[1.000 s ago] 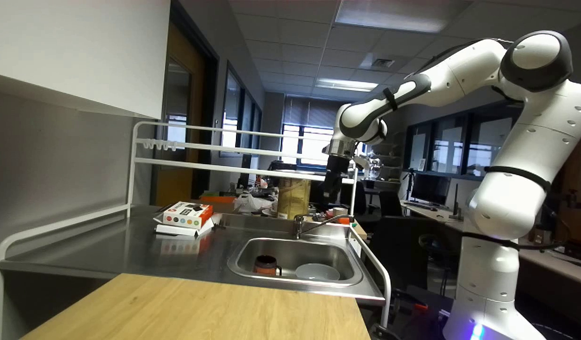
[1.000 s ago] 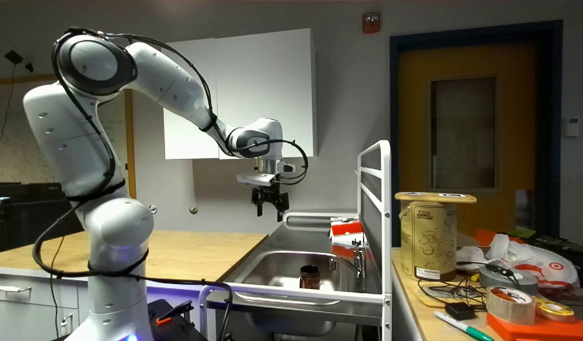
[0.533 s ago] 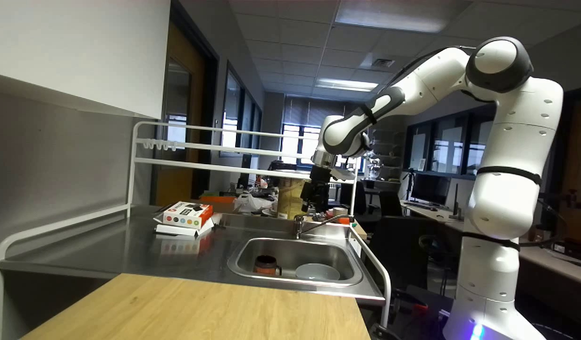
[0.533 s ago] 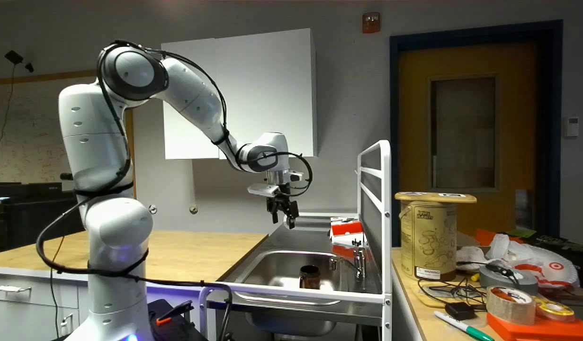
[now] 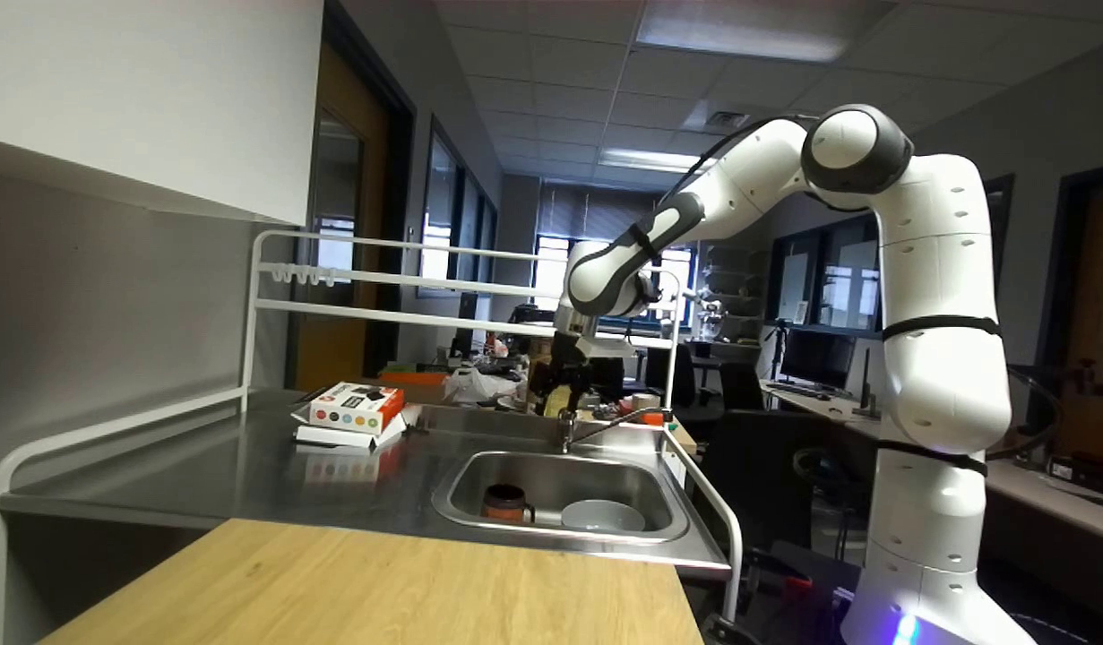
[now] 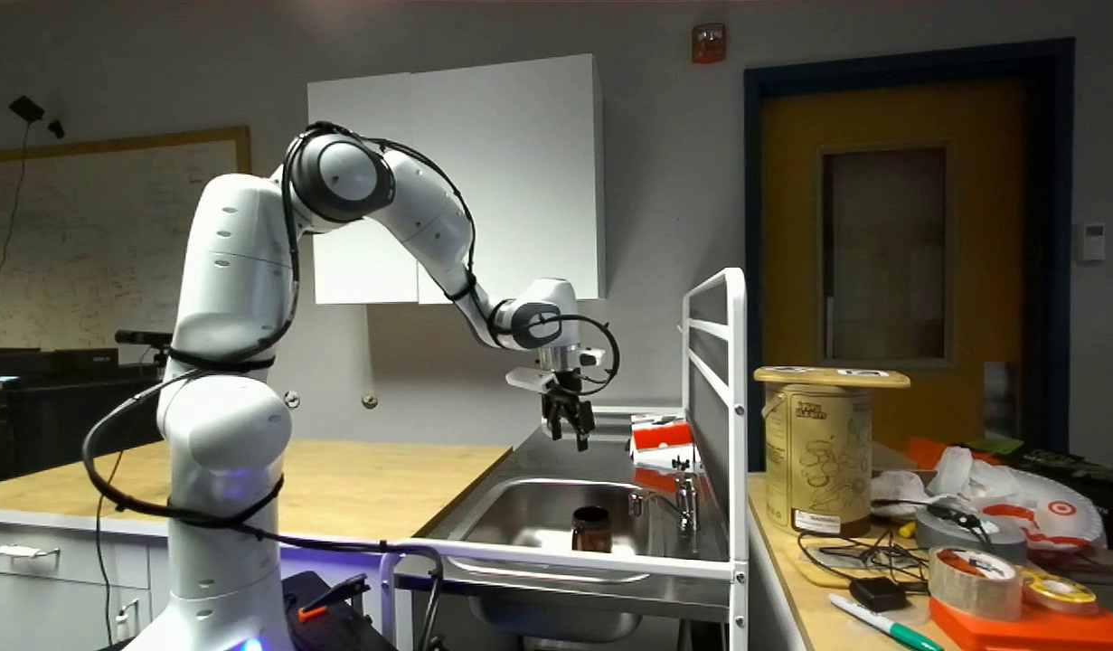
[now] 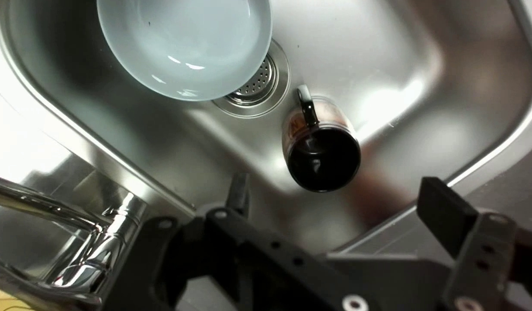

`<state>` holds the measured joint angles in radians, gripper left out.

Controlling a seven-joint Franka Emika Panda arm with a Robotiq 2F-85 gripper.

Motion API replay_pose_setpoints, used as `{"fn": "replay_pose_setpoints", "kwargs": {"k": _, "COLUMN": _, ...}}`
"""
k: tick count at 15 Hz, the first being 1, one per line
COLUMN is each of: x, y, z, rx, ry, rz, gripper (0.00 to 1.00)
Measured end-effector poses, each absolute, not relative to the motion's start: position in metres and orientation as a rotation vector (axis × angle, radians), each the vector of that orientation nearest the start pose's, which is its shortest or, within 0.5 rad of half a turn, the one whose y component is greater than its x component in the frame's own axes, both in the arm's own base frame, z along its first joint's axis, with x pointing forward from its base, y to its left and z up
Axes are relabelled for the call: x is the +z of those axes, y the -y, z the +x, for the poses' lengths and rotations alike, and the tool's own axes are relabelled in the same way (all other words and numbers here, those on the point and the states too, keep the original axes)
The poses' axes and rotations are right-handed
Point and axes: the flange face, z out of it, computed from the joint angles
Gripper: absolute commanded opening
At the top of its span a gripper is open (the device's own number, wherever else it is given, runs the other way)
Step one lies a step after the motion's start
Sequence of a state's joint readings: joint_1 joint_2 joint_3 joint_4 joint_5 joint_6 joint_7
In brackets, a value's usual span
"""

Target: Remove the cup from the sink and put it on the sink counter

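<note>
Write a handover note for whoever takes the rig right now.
Gripper: open, holding nothing, raised over the sink area.
Cup: upright in the sink, handle on the bowl side, apart from the bowl.
Done: gripper positioned above; cup not yet grasped.
Left: lower, grip the cup, lift it out, set it on the sink counter.
Caution: the faucet at the sink's edge could get in the way.

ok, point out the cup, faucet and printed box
Cup [image 7: 323,156]: wrist view, on its dark inside.
Faucet [image 6: 688,506]: in an exterior view, on its upright body.
Printed box [image 5: 345,417]: in an exterior view, on its dotted side.
</note>
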<state>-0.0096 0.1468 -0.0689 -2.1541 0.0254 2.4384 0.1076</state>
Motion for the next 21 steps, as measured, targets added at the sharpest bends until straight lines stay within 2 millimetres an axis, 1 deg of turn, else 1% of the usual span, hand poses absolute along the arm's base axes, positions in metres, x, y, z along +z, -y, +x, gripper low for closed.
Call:
{"fn": "replay_pose_setpoints", "kwargs": {"k": 5, "x": 0.32, "y": 0.053, "z": 0.613, "rx": -0.178, "ry": -0.397, "rz": -3.077, "gripper": 1.0}}
{"fn": "replay_pose_setpoints", "kwargs": {"k": 8, "x": 0.298, "y": 0.062, "z": 0.633, "rx": -0.134, "ry": -0.434, "rz": -3.066, "gripper": 1.0}}
{"fn": "replay_pose_setpoints", "kwargs": {"k": 12, "x": 0.261, "y": 0.072, "z": 0.651, "rx": -0.044, "ry": -0.458, "rz": -3.069, "gripper": 1.0}}
{"fn": "replay_pose_setpoints", "kwargs": {"k": 17, "x": 0.215, "y": 0.073, "z": 0.669, "rx": 0.071, "ry": -0.453, "rz": -3.076, "gripper": 1.0}}
{"fn": "replay_pose_setpoints", "kwargs": {"k": 21, "x": 0.19, "y": 0.07, "z": 0.688, "rx": 0.13, "ry": -0.438, "rz": -3.078, "gripper": 1.0}}
